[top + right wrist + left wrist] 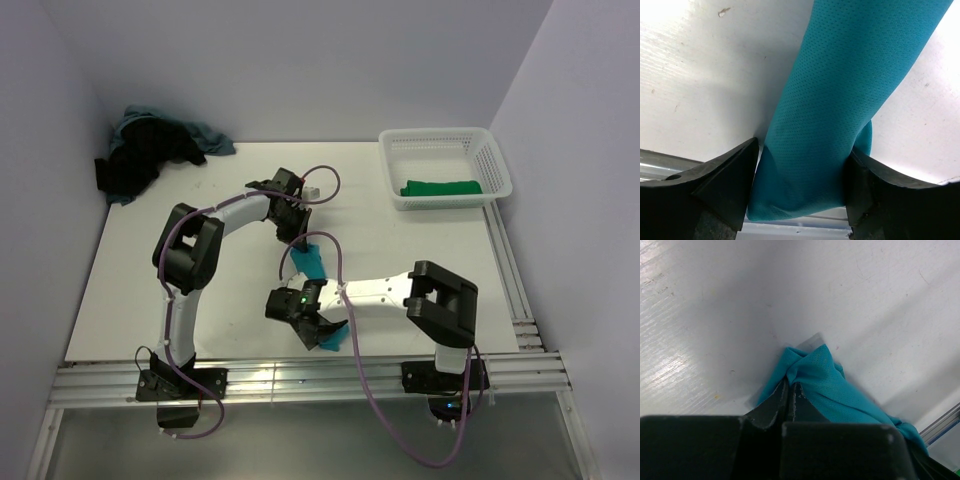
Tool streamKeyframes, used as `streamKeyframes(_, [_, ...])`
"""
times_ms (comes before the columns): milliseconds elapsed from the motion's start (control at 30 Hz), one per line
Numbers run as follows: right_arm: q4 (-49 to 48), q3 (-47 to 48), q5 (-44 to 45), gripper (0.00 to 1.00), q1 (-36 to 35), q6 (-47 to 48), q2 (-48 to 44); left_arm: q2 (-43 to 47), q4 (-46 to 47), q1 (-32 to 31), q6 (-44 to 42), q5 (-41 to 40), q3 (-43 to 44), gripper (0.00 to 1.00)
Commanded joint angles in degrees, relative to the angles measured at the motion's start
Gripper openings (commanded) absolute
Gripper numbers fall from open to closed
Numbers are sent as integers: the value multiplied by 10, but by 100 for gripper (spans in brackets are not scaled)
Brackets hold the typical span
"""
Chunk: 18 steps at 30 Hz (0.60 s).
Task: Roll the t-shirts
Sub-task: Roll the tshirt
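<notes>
Four t-shirts are in view, one of each colour. The teal t-shirt (840, 90) lies near the middle of the tabletop (420, 250), drawn into one narrow band that runs between the two claws, its near end close to the tabletop's front edge. The green t-shirt (442, 187) lies bundled inside the single white lattice basket (500, 165) at the far right corner. The black t-shirt (140, 160) and the dusty blue t-shirt (215, 140) are heaped together, touching, in the far left corner, well apart from the arms.

The left claw (790, 382) has its two fingers pressed together, pinching a peaked fold at the far end of the teal t-shirt; the cloth trails from that pinch back across the tabletop.

The right claw (802, 147) stands with its two fingers (735, 170) spread wide, one on each side of the teal band at its near end. The cloth fills the gap and meets both inner faces. Whether they squeeze it or only flank it, I cannot tell.
</notes>
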State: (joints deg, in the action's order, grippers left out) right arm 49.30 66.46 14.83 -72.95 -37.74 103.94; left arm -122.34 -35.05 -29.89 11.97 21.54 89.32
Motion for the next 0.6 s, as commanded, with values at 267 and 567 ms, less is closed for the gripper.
streamKeyframes(267, [86, -49, -83, 70, -28, -47, -35, -44, 10, 11, -20, -110, -6, 0])
streamKeyframes(567, [84, -80, -90, 65, -32, -62, -66, -46, 13, 11, -19, -108, -10, 0])
